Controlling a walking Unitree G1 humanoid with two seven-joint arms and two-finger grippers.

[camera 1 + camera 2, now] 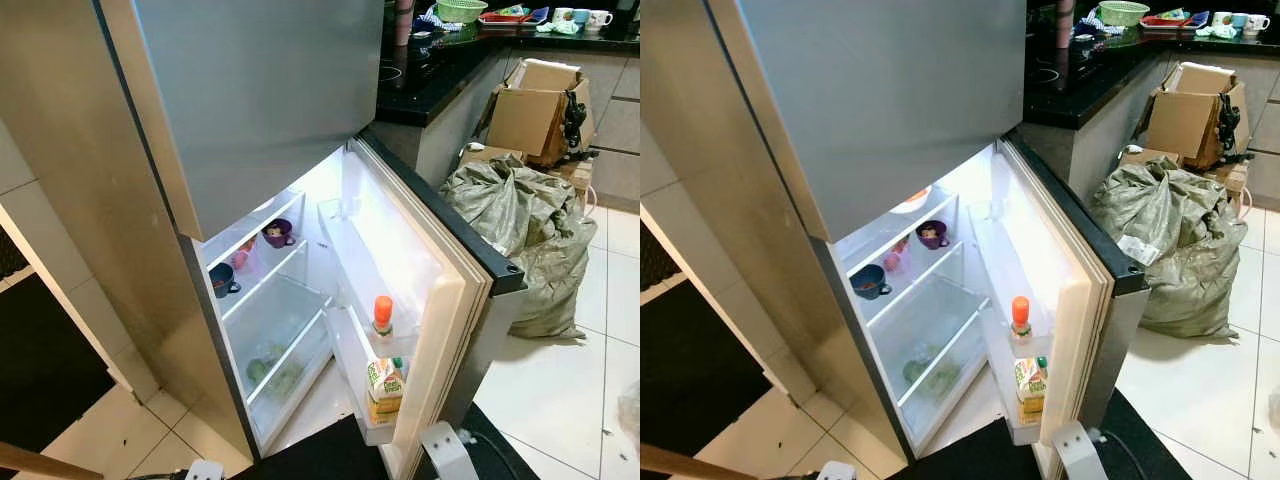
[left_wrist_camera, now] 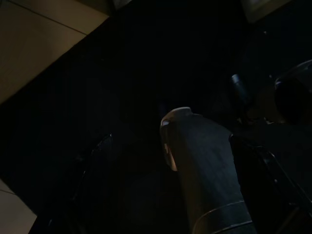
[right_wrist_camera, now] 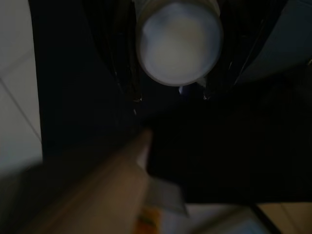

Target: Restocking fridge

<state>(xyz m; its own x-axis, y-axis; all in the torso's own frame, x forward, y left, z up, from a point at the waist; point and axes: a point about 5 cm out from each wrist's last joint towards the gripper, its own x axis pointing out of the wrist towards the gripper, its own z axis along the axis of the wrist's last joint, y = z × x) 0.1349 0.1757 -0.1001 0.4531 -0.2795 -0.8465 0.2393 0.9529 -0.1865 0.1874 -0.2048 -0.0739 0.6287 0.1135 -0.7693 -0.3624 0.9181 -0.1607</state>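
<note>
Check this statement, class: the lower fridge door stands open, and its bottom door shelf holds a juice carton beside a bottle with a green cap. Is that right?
Not quite. The bottle in the fridge door has an orange cap, not green, as the left eye view shows. The door stands open and the juice carton sits in its bottom shelf below the bottle.
</note>
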